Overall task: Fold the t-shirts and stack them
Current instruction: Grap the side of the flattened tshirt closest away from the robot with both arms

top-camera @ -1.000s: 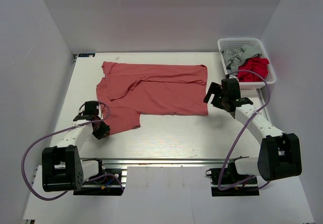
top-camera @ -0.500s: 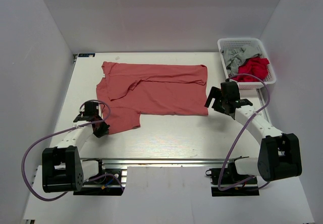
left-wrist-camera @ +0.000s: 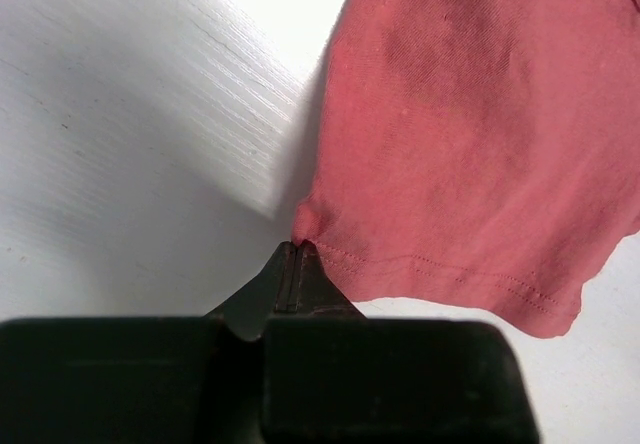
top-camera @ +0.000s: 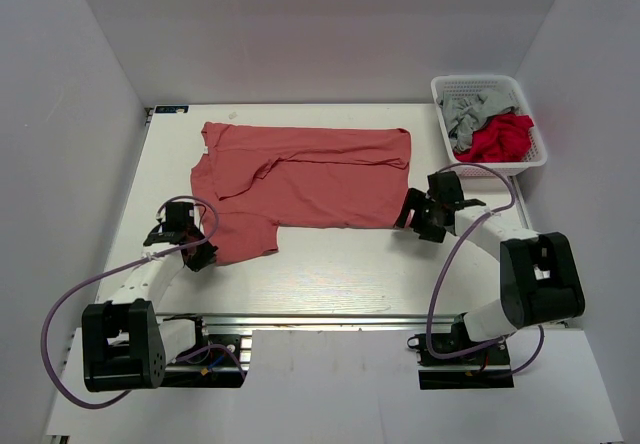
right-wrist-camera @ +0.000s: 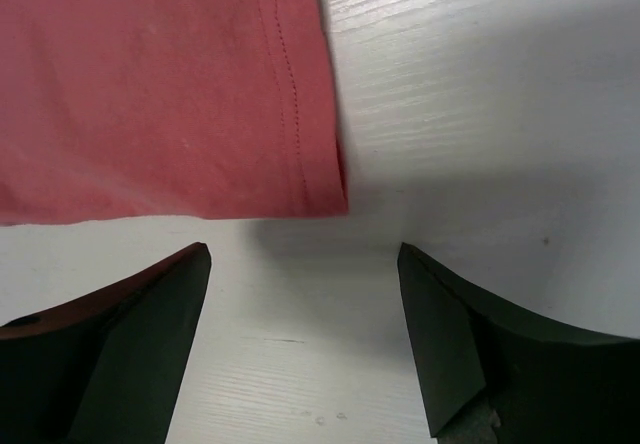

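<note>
A salmon-red t-shirt lies spread on the white table, neck at the left. My left gripper is shut on the corner of its near sleeve hem; the cloth bunches at the tips. My right gripper is low over the table, open and empty, just short of the shirt's near right hem corner. In the right wrist view both fingers flank bare table below that corner.
A white basket at the back right holds a grey tee and a red tee. White walls enclose the table on three sides. A metal rail runs along the near edge.
My right gripper has come down and toward the shirt's near right corner. My left gripper has barely moved, staying at the sleeve.
</note>
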{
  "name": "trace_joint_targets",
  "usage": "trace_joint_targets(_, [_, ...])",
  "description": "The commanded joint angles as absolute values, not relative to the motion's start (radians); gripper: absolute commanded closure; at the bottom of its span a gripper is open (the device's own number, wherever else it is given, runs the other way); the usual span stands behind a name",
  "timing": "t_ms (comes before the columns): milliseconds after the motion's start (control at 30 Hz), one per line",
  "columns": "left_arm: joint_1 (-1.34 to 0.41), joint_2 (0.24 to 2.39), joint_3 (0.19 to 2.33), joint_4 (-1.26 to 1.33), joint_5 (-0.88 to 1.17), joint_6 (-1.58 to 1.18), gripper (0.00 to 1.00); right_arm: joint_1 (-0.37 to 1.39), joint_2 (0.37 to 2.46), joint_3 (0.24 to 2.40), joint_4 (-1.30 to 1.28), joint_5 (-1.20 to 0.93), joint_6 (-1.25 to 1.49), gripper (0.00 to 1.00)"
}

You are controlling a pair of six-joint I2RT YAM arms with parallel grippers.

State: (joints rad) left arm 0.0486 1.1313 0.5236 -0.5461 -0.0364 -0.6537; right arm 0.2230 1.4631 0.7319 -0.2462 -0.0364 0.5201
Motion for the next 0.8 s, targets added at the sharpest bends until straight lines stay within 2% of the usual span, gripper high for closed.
trace_joint_targets(0, [0.046,1.124,0.546,-0.549,-0.015,-0.646,1.0,0.224,1.496,0.739,-0.192,-0.098,0.54,0.2])
trace_joint_targets(100, [0.046,1.124,0.555,-0.549,0.006,-0.646,1.0,0.225,1.512,0.719,-0.161,-0.092,0.545,0.24])
trace_joint_targets(200, [0.046,1.124,0.566,-0.549,0.024,-0.646,1.0,0.224,1.532,0.721,-0.144,-0.087,0.549,0.37])
trace_joint_targets(300, [0.046,1.101,0.584,-0.549,0.038,-0.637,1.0,0.222,1.546,0.721,-0.137,-0.084,0.549,0.57])
trace_joint_targets(333, [0.046,1.101,0.594,-0.549,0.038,-0.637,1.0,0.222,1.548,0.721,-0.137,-0.078,0.548,0.71])
trace_joint_targets(367, [0.046,1.092,0.594,-0.549,0.052,-0.637,1.0,0.224,1.552,0.729,-0.14,-0.069,0.549,0.78])
trace_joint_targets(500, [0.046,1.092,0.638,-0.519,0.095,-0.618,1.0,0.222,1.549,0.741,-0.135,-0.052,0.546,0.86])
trace_joint_targets(600, [0.046,1.117,0.667,-0.518,0.115,-0.618,1.0,0.222,1.549,0.764,-0.144,-0.038,0.542,0.83])
trace_joint_targets(667, [0.046,1.129,0.692,-0.528,0.115,-0.618,1.0,0.222,1.543,0.77,-0.15,-0.025,0.537,0.99])
trace_joint_targets(767, [0.046,1.129,0.701,-0.519,0.115,-0.618,1.0,0.222,1.52,0.762,-0.134,-0.026,0.526,1.0])
